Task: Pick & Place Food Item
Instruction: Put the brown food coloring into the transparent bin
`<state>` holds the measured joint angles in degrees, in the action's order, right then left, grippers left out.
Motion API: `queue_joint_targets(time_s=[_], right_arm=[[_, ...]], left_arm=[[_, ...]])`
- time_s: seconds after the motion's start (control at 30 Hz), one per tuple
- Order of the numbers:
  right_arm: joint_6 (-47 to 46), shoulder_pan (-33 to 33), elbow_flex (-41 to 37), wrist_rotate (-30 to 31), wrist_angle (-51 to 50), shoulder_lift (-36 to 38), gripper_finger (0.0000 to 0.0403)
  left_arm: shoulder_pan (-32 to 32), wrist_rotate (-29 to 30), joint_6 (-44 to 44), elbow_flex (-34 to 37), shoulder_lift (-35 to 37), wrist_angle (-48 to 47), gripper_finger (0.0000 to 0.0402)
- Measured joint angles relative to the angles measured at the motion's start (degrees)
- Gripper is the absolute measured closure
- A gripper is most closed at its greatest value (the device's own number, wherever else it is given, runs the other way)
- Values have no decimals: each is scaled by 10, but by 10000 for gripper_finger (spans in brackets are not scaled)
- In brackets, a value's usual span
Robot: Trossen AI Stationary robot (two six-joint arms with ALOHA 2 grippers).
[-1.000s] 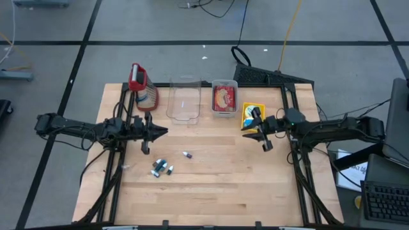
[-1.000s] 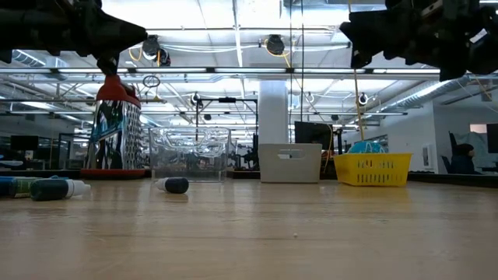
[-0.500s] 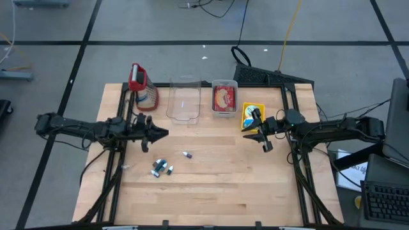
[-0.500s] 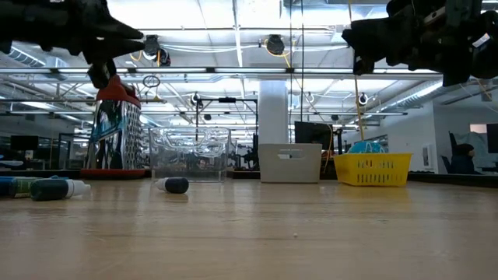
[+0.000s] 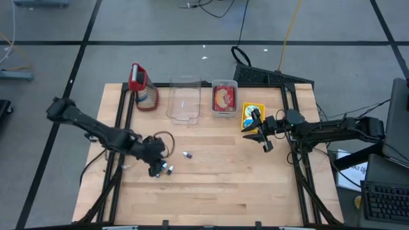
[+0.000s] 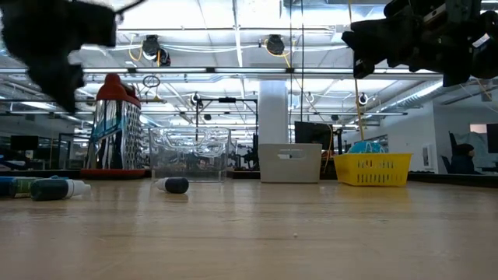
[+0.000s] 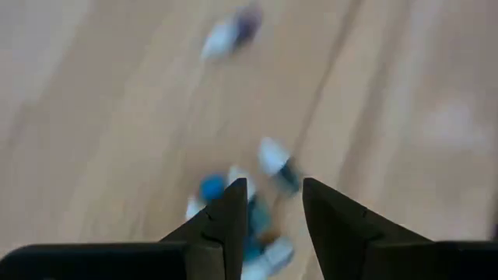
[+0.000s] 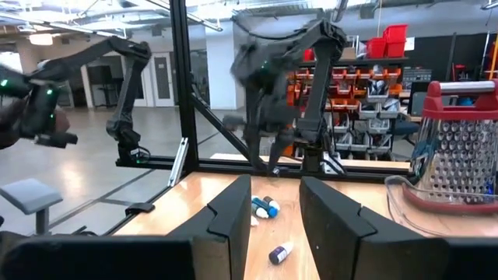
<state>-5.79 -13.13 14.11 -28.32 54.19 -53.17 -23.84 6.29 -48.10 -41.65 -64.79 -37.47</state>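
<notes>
The left claw (image 5: 155,167) hangs just above the cluster of small blue-and-white items (image 5: 160,168) on the counter (image 5: 217,185), its fingers parted narrowly with nothing between them. A lone small item (image 5: 187,154) lies near the cluster, toward the clear container (image 5: 183,102). The right claw (image 5: 261,133) waits beside the yellow basket (image 5: 251,112), narrowly parted, empty.

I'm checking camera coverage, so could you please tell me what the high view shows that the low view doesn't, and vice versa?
Only the high view shows the red food tray. Only the low view shows the room's ceiling lights and a seated person. Both show the grater, clear container, yellow basket and lone small item.
</notes>
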Motion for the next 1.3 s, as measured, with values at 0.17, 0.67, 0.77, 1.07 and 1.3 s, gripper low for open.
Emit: queue_joint_targets(time_s=[0.17,0.67,0.77,1.07,1.3], right_arm=[[5,0,0,0,16,0,303],[5,0,0,0,21,0,303],[5,0,0,0,18,0,303],[5,0,0,0,7,0,303],[6,0,0,0,5,0,303]], left_arm=[[-26,-33,-121,-8,-82,-88,275],[-47,7,-241,2,-149,-120,275],[-47,6,-254,2,-149,-120,275],[-48,1,-272,2,-149,-100,275],[-48,1,-268,2,-149,-89,275]])
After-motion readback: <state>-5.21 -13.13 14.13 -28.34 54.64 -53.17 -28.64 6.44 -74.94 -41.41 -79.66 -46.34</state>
